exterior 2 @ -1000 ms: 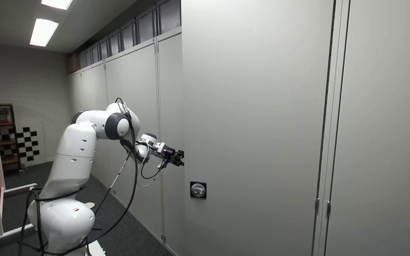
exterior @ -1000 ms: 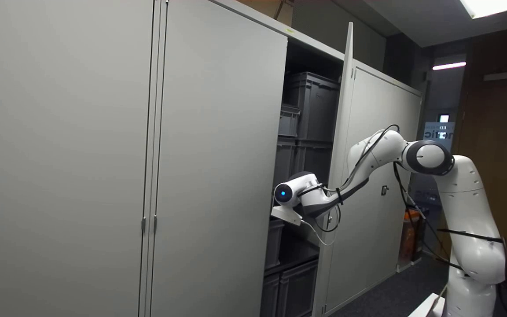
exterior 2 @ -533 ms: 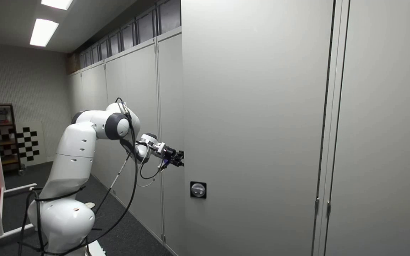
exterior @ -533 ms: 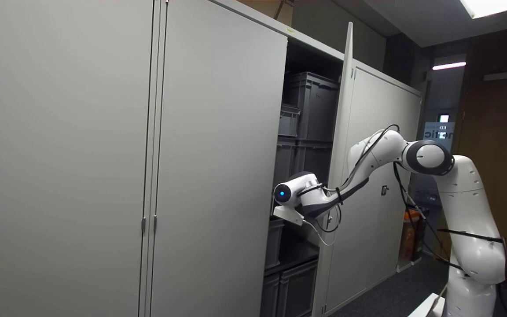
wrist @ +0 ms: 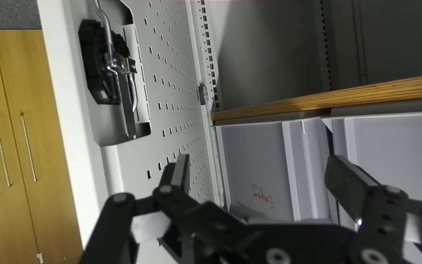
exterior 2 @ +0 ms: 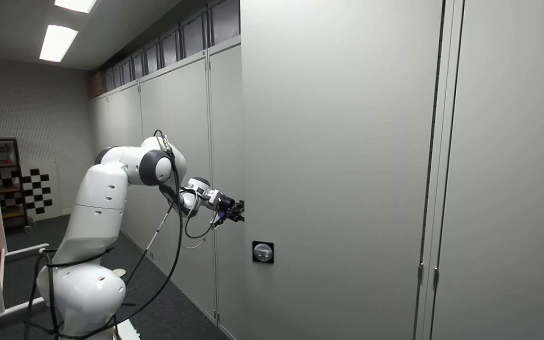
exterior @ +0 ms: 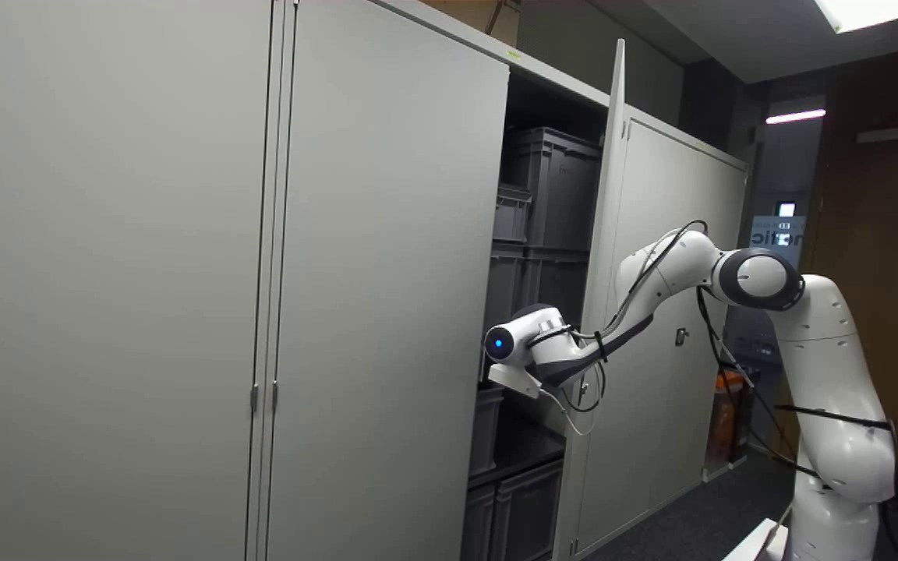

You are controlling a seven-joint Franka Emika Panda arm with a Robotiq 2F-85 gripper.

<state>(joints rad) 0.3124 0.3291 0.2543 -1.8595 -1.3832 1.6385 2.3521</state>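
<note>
Wrist view: my gripper [wrist: 258, 169] gapes wide, nothing yet gripped, before the cabinet door [wrist: 176, 93] and grey bins [wrist: 256, 154]; in an exterior view that door [exterior: 609, 195] already stands open; in an exterior view the door [exterior 2: 338, 156] partly hides me

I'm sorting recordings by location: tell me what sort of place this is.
Probably a storage area in a lab or office: tall grey cabinets stand in a row, one open with grey bins inside, and a checkerboard panel stands in the background.
</note>
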